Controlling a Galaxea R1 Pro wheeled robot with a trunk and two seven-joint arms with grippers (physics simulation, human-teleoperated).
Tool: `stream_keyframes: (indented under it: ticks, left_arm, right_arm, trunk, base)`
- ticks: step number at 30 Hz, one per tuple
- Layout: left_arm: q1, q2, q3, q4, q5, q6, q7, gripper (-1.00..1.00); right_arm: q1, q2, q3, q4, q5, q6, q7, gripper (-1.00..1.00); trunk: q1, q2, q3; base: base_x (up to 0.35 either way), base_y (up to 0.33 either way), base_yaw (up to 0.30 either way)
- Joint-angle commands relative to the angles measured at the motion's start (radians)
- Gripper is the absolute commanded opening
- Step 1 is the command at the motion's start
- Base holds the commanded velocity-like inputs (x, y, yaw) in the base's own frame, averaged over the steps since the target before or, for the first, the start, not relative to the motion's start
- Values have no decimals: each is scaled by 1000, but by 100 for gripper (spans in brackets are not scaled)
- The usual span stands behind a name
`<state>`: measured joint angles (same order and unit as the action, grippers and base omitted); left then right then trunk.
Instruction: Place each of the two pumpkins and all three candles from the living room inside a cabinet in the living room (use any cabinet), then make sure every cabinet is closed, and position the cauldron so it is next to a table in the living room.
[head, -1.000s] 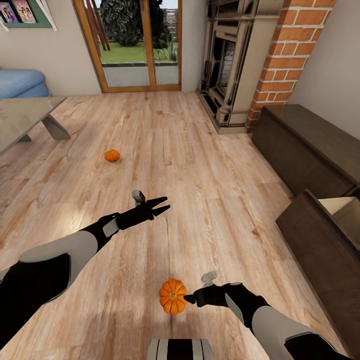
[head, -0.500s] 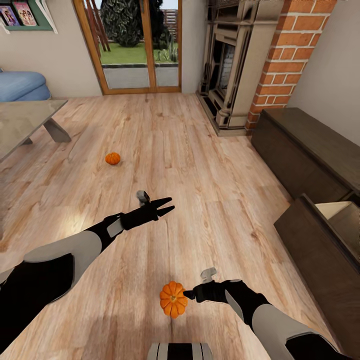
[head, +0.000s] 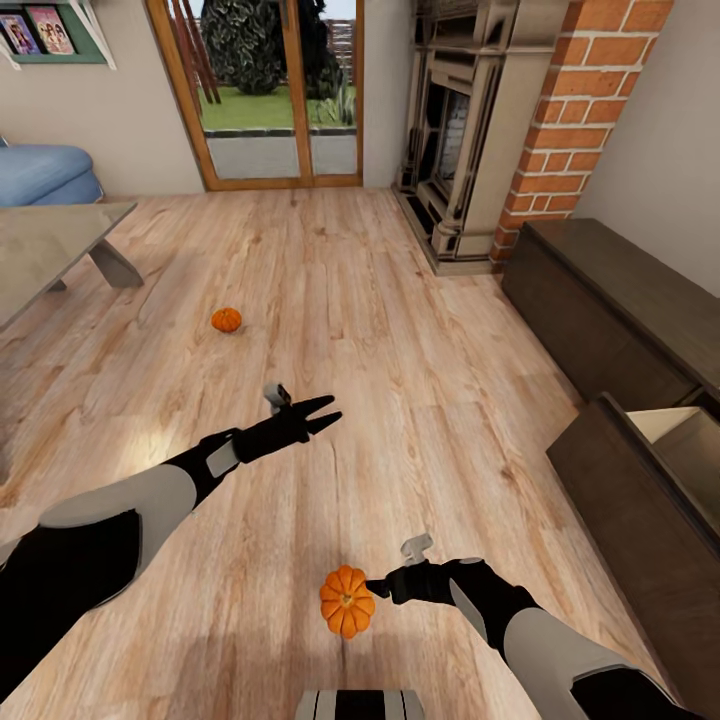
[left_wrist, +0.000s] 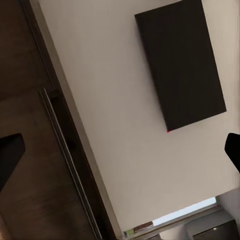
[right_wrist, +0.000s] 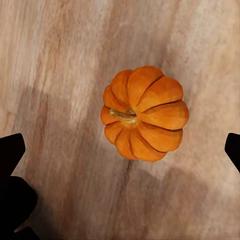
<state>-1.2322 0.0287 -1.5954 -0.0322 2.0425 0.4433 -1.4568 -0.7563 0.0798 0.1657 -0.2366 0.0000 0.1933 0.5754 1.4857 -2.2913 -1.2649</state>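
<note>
Nearby, right tool (head: 373, 589) gapes beside pumpkin (head: 346, 601); left tool (head: 322, 411) spread wide.

The left gripper (head: 322, 410), which moved a little to the right half a second ago, now sits back to the left, jaws spread as before. The right gripper (head: 372, 590) stands slightly higher in the head view, just beside the near pumpkin (head: 346, 601). The whole view tilts up a touch, and the open drawer (head: 690, 450) shows about as much of its pale inside as before.
</note>
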Motion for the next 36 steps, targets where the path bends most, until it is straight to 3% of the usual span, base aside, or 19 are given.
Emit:
stream_keyframes:
  ticks: [1,5,6,7,12,18,21,24,26,32,36]
  left_arm:
    - [6,-3,0,0,-4,-1,-1,100]
    - [10,-26,-5,2,-14,0,43,100]
    - [10,-34,-21,1,-26,1,150,100]
    - [10,-37,-24,0,-27,1,174,100]
    - [8,-45,-29,0,-30,10,171,100]
    - [5,-47,-28,-12,-30,15,165,100]
    - [5,-47,-28,-18,-30,15,165,100]
    - [5,-50,-28,-22,-30,15,165,100]
    - [5,-54,-28,-22,-30,14,165,100]
    - [5,-60,-28,-23,-30,12,165,100]
    - [5,-61,-28,-23,-30,12,165,100]
  right_arm:
    - [0,0,0,0,0,0,0,100]
    - [0,0,0,0,0,0,0,100]
    - [0,0,0,-1,0,0,0,100]
    - [0,1,1,-1,1,-3,0,100]
    - [0,0,0,-1,0,-51,-3,100]
    - [0,-38,-3,-19,-3,-55,10,100]
    - [0,-61,-4,-27,-3,-54,83,100]
    - [0,-117,-5,-30,-4,-53,265,100]
    - [0,-141,-5,-30,-5,-54,318,100]
    - [0,-175,-5,-28,-6,-97,438,100]
    - [0,-193,-3,-27,-5,-108,500,100]
  trunk:
    - [0,0,0]
    - [11,-21,-9]
    - [15,-28,-13]
    - [19,-35,-16]
    - [38,-70,-31]
    - [61,-112,-50]
    - [73,-133,-60]
    - [84,-154,-69]
    - [92,-168,-75]
    - [114,-209,-94]
    - [116,-210,-110]
  base:
    - [0,0,0]
    - [0,0,0]
    - [0,0,0]
    - [0,0,0]
    - [0,0,0]
    - [0,0,0]
    - [0,0,0]
    - [0,0,0]
    - [0,0,0]
    - [0,0,0]
    - [0,0,0]
